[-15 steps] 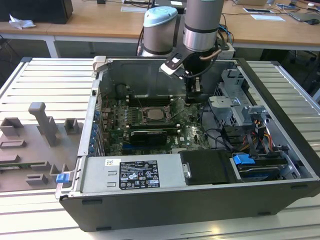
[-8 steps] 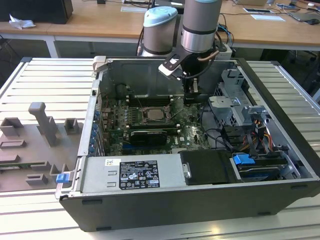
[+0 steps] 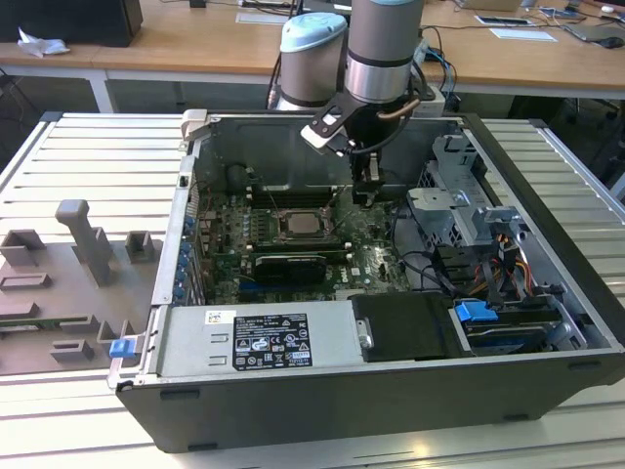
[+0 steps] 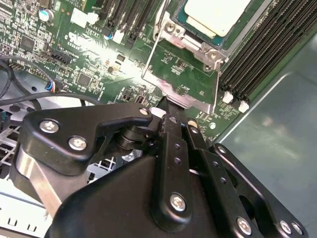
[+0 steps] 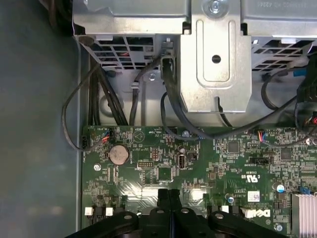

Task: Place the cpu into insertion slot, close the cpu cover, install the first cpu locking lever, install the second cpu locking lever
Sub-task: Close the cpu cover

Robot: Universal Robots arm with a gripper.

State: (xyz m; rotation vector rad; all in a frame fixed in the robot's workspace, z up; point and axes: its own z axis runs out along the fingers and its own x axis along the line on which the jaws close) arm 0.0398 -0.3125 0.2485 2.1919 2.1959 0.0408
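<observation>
Your slatted table (image 3: 88, 156) holds grey fixtures (image 3: 83, 244) at nine o'clock, the open case (image 3: 391, 391) centre, desks (image 3: 195, 39) behind. The cpu (image 3: 301, 223) sits in the insertion slot (image 4: 171, 28). At its three o'clock the gripper (image 3: 366, 198), clenched, seems to touch the cpu cover (image 4: 183, 98), contact hidden.

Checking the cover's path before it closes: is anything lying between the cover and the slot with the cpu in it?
Nothing visible does. The cpu lies flat in the slot, and the cover stands open beside it, the gripper shut at its far edge.
</observation>
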